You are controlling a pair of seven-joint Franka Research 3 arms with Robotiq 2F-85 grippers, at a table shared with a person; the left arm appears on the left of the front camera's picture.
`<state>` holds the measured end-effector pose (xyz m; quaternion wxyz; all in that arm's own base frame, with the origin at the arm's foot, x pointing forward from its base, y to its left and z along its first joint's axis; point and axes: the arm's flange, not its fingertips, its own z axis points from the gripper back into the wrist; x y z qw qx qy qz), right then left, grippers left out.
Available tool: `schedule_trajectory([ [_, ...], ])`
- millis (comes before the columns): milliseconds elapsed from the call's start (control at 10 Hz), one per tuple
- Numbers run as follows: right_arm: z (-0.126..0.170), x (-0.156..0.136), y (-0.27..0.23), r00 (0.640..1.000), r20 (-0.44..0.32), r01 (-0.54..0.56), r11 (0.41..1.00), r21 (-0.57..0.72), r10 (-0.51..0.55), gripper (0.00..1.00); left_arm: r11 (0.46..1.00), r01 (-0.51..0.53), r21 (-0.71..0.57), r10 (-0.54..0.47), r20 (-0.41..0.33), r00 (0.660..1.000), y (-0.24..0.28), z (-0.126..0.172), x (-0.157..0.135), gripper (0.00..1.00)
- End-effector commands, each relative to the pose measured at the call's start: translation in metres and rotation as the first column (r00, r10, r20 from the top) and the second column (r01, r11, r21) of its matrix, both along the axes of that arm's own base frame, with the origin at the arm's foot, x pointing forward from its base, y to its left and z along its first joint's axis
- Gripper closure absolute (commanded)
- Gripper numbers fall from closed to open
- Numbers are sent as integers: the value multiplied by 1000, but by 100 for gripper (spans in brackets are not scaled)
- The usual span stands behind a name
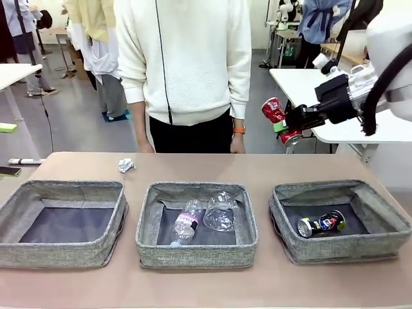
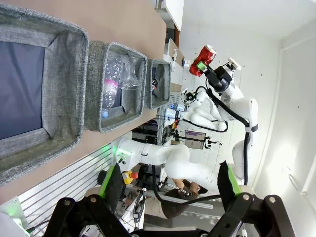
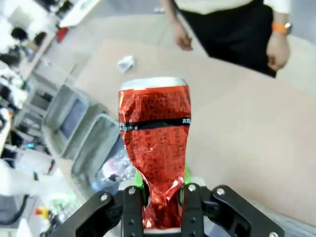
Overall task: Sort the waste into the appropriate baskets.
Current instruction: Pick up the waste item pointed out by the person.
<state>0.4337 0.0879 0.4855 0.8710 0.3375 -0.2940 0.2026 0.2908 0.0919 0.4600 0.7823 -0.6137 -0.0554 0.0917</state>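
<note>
Clenching the crushed red can (image 1: 271,109) at its pinched middle, the right gripper (image 1: 282,126) hangs upper right, seemingly beyond the rightmost basket (image 1: 386,241); released there, the can would likely miss.

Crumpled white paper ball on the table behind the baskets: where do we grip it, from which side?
Pinch the small crumpled white paper ball across its middle, straight down from above. It is a low, irregular lump lying alone on the brown table, apart from the grey woven fabric baskets, so no side is better. The open left gripper looks free for it.
</note>
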Motion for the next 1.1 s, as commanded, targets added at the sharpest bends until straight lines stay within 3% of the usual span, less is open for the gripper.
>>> schedule_trajectory([
  [0,1,36,-38,993,-20,112,990,-83,-114,100,1000,-1,-8,2,22,1000,0,1,0,0],
  [200,1,36,-38,993,-20,112,990,-83,-114,100,1000,-1,-8,2,22,1000,0,1,0,0],
  [300,-5,19,-32,998,-1,68,996,-52,-68,71,1000,-1,-8,2,22,1000,0,1,0,0],
  [400,-22,24,-20,996,-50,79,997,9,-78,71,1000,-1,-8,2,22,1000,0,1,0,0],
  [500,-11,22,2,991,-65,114,993,-27,-115,71,1000,-1,-8,2,22,1000,0,1,0,0],
  [800,55,-3,61,966,-127,219,974,-55,-224,71,1000,-1,-8,2,22,1000,0,1,0,0],
  [1000,85,-33,99,958,-166,222,972,-82,-233,71,1000,-1,-8,2,22,1000,0,1,0,0],
])
